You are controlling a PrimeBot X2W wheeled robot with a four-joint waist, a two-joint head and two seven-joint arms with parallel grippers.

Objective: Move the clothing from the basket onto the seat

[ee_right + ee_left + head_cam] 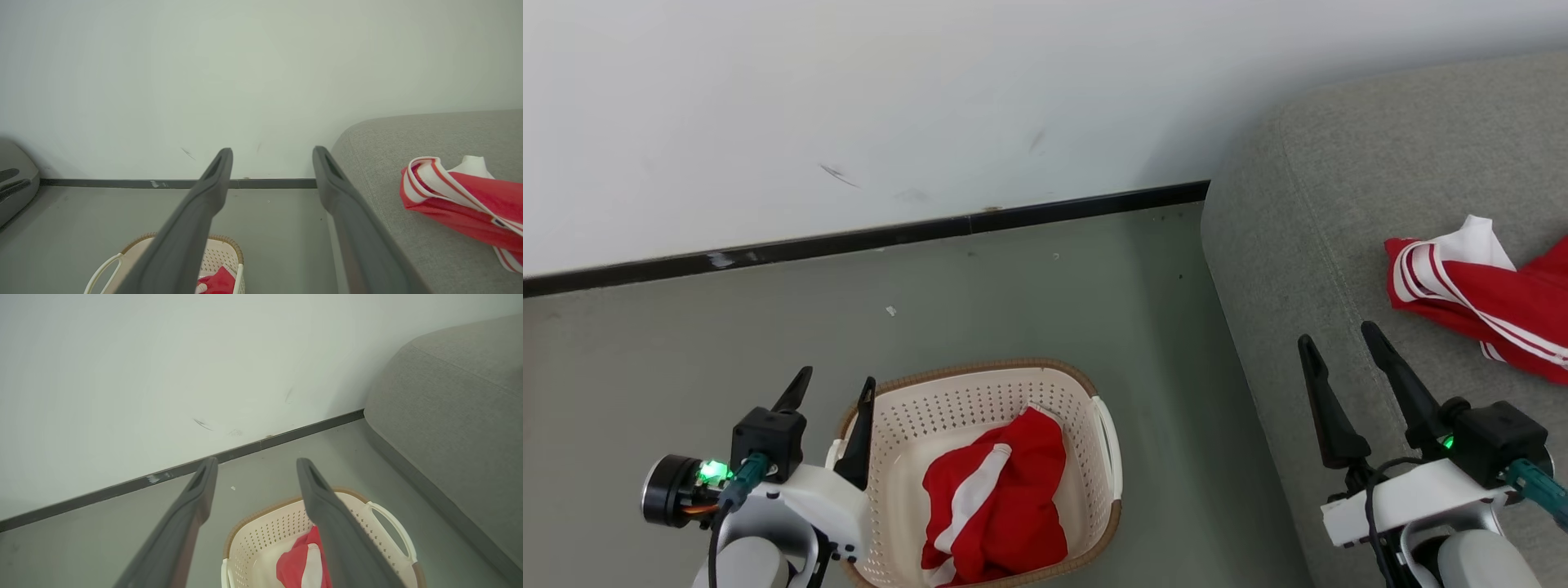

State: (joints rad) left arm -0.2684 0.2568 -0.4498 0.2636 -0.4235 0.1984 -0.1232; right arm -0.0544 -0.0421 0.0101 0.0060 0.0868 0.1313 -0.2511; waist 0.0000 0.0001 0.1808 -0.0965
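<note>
One red garment [996, 498] in the basket [947, 408], second garment [1503, 314] on the seat [1298, 245]

You have no readable text, brand or number here. The small dark tag [497, 222] on the clothing [461, 204] lying on the seat [388, 171] is too tiny to read.

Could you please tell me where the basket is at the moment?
In the head view the basket stands on the floor at lower centre, just right of the left gripper and left of the seat, a red garment inside.
</note>
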